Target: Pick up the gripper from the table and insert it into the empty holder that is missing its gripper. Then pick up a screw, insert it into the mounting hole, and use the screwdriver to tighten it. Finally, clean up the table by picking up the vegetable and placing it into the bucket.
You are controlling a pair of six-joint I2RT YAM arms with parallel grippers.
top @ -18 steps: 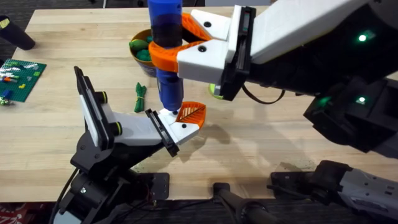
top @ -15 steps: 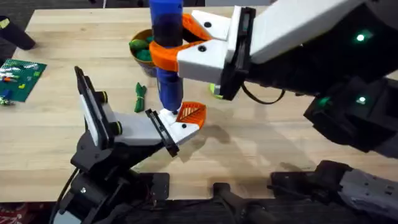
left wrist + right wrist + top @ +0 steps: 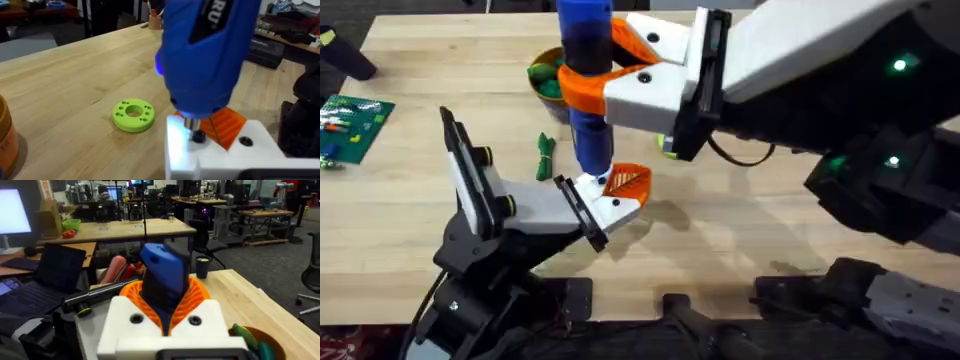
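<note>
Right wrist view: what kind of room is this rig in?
Likely a shared robotics lab or workshop: rows of wooden workbenches, a laptop and monitor beside the rig, office chairs on the carpet.

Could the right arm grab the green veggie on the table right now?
Probably not yet. The right gripper is shut on the screwdriver, whose tip sits on the holder. The veggie lies uncovered on the table nearby, so it's reachable once the screwdriver is put down.
</note>
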